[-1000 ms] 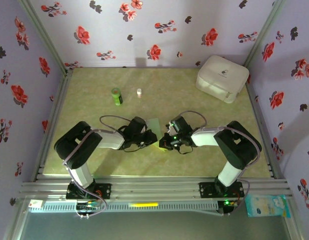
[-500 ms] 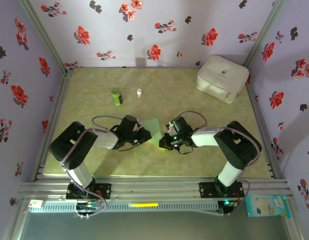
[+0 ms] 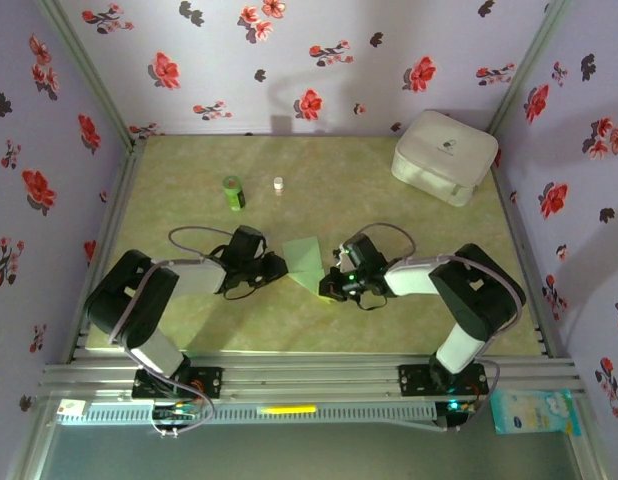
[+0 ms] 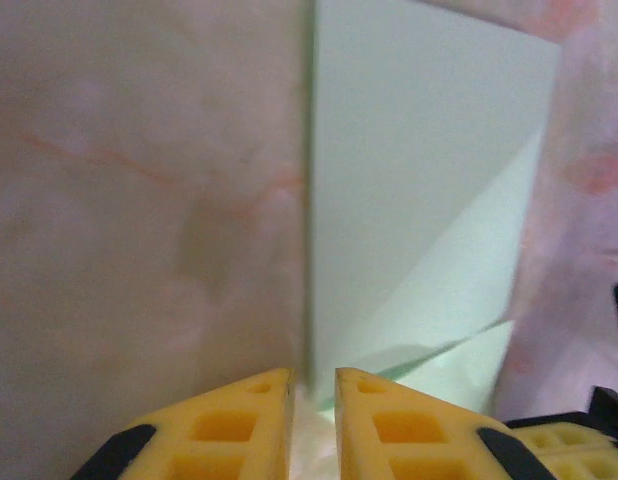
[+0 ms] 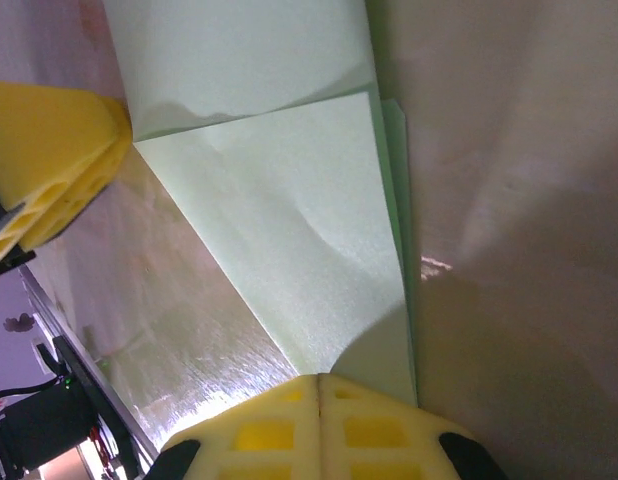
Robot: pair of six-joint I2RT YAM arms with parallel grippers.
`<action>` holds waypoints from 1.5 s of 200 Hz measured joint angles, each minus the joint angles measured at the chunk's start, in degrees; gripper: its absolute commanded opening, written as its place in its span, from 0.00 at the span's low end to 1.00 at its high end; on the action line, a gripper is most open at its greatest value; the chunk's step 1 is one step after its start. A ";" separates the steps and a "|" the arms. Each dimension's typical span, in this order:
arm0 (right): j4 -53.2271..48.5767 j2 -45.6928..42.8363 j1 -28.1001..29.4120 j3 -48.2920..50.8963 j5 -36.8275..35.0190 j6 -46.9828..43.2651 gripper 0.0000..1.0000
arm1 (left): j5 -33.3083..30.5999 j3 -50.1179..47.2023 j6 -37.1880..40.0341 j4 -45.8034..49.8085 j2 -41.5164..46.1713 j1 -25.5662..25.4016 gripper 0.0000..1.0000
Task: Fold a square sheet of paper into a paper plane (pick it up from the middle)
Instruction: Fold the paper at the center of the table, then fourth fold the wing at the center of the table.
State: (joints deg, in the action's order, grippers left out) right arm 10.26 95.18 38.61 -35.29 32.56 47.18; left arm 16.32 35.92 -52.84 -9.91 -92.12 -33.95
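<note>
No legible writing: the white case (image 3: 444,156), at 1 o'clock on the table (image 3: 169,205), carries a small dark mark too small to read. The green sheet of paper (image 3: 304,260) lies part-folded at table centre. Overhead, the left gripper (image 3: 278,268) sits at the sheet's 9 o'clock and the right gripper (image 3: 332,287) at its 4 o'clock. The left wrist camera adds jaws slightly parted, gripping nothing. The right wrist camera adds jaws closed tight, tips touching the sheet's corner.
</note>
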 measured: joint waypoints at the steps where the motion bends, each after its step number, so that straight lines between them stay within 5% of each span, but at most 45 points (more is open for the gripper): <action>1: 0.00 -0.04 0.00 0.02 0.00 0.00 0.02 | -0.20 0.07 0.15 0.37 0.15 0.04 0.19; 65: -3.82 -12.72 -0.57 1.36 -6.47 -0.76 0.11 | -5.42 6.25 4.09 13.42 5.27 -0.85 0.22; 84: -5.57 -16.94 -3.17 1.31 -9.09 -1.55 0.21 | -5.40 6.91 4.13 13.64 5.75 -1.20 0.24; 128: -7.72 -11.45 -7.98 -0.92 -7.02 -2.69 0.33 | -4.17 6.91 3.48 12.33 3.78 -1.18 0.28; 195: -7.48 -0.90 -7.91 -6.71 -0.57 -3.65 0.30 | 0.24 6.88 -1.09 6.08 -0.07 -0.07 0.31; 300: -5.09 2.49 -7.91 -8.20 1.75 -3.67 0.15 | 3.89 6.12 -3.89 2.84 -1.79 1.66 0.32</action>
State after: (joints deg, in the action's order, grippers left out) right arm 5.17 97.67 30.70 -43.48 34.30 43.51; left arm 20.21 42.04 -56.73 -7.07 -93.91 -32.29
